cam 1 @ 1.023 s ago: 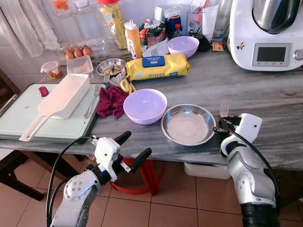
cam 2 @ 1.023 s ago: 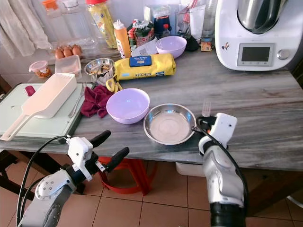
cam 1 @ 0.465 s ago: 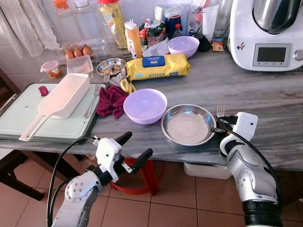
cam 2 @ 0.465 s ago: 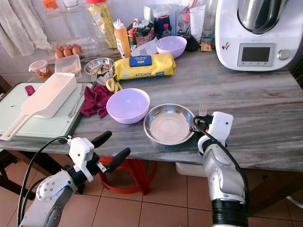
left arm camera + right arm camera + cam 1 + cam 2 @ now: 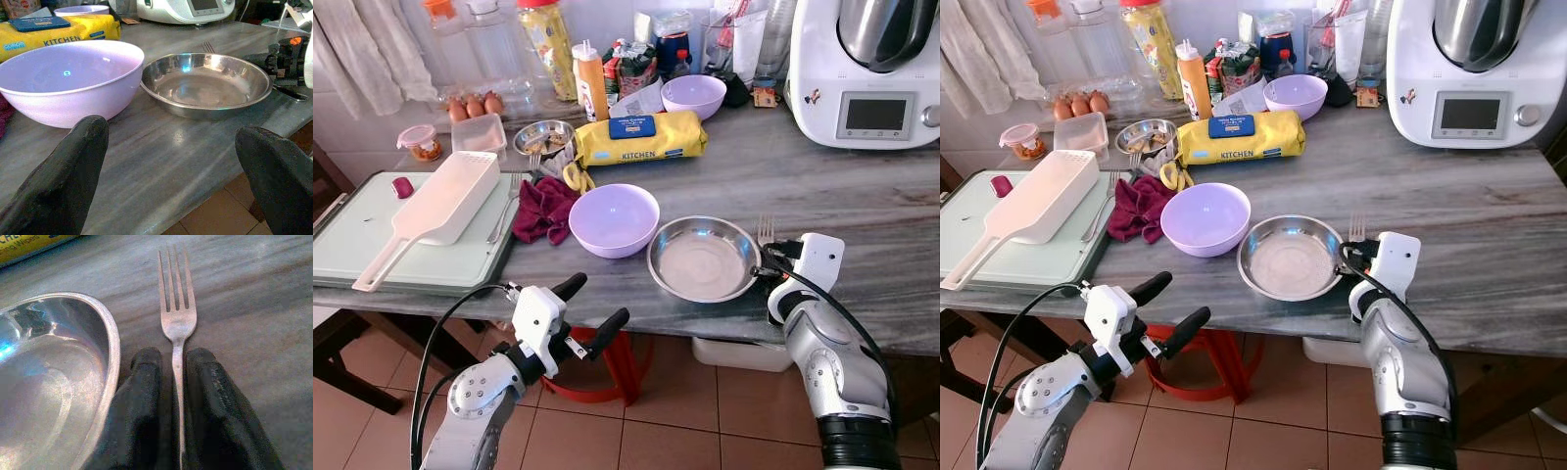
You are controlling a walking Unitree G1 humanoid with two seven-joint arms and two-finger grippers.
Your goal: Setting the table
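Grey marble surface (image 5: 862, 196) | steel plate (image 5: 703, 258) set beside lilac bowl (image 5: 613, 218) | fork (image 5: 176, 316) laid flat just right of plate, handle clamped between right gripper (image 5: 174, 363) jaws | left gripper (image 5: 590, 313) held in front of surface edge, jaws spread wide

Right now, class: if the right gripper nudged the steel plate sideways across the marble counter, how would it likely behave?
The steel plate looks thin and shallow, so probably light. It would likely slide easily on the smooth counter. Its low, wide shape makes tipping unlikely, but it might bump the purple bowl close beside it.
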